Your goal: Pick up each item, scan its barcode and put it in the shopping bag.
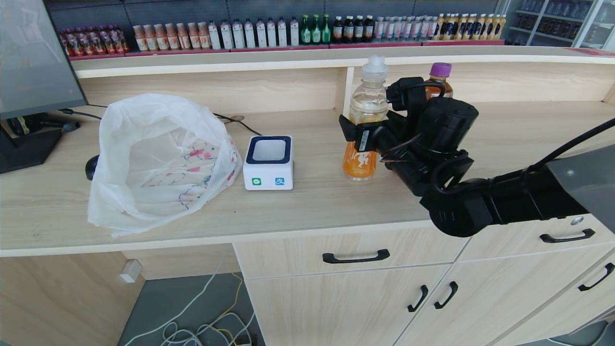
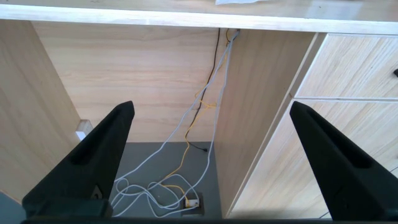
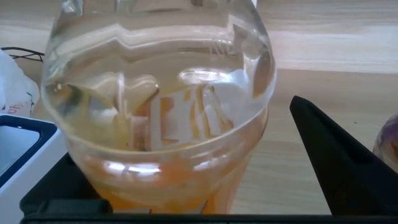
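Observation:
An orange drink bottle (image 1: 365, 120) with a clear cap stands on the wooden counter (image 1: 312, 202), right of the white scanner (image 1: 268, 162). My right gripper (image 1: 369, 126) is open around the bottle's middle; in the right wrist view the bottle (image 3: 161, 112) sits between the jaws, with a small gap to the right finger (image 3: 339, 162). Behind the arm stands a purple-capped bottle (image 1: 440, 76). The white shopping bag (image 1: 158, 163) lies open at the left. My left gripper (image 2: 211, 106) is held open and empty in front of the counter.
A monitor (image 1: 33, 53) and a dark mouse (image 1: 91, 167) sit at the counter's far left. A raised shelf (image 1: 288, 60) backs the counter. Drawers and cupboard doors (image 1: 355, 288) are below, and loose cables (image 2: 180, 180) lie on the floor.

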`<state>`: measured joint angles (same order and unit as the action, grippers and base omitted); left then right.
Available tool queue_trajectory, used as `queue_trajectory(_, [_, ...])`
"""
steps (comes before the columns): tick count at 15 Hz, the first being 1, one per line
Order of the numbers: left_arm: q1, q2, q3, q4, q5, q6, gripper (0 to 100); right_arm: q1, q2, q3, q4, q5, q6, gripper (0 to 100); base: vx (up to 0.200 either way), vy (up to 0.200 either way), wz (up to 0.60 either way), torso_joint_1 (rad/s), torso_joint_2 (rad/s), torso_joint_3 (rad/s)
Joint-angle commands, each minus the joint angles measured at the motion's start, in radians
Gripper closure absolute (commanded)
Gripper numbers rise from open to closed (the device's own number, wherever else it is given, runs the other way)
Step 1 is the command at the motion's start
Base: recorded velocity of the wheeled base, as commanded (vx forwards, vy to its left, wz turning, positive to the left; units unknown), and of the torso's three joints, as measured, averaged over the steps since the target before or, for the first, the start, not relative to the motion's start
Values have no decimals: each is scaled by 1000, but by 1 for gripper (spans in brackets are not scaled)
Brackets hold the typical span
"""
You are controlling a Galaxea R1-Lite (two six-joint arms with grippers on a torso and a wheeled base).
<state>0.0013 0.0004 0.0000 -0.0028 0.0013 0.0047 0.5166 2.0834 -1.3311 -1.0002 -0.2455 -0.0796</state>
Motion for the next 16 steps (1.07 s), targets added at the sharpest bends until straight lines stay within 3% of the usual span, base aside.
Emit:
queue_trajectory(1, [0,0,0,0,0,0,0,0,1,-13,2,0,0,0,0,0,0,0,0,0])
queue_trajectory(14, [0,0,0,0,0,0,0,2,12,-33,8,0,0,0,0,0,0,0,0,0])
queue_trajectory(15, [0,0,0,0,0,0,0,0,12,-34,8,0,0,100,0,0,0,0,0,0])
queue_trajectory(16, [0,0,0,0,0,0,0,2,9,-33,8,0,0,100,0,0,0,0,0,0])
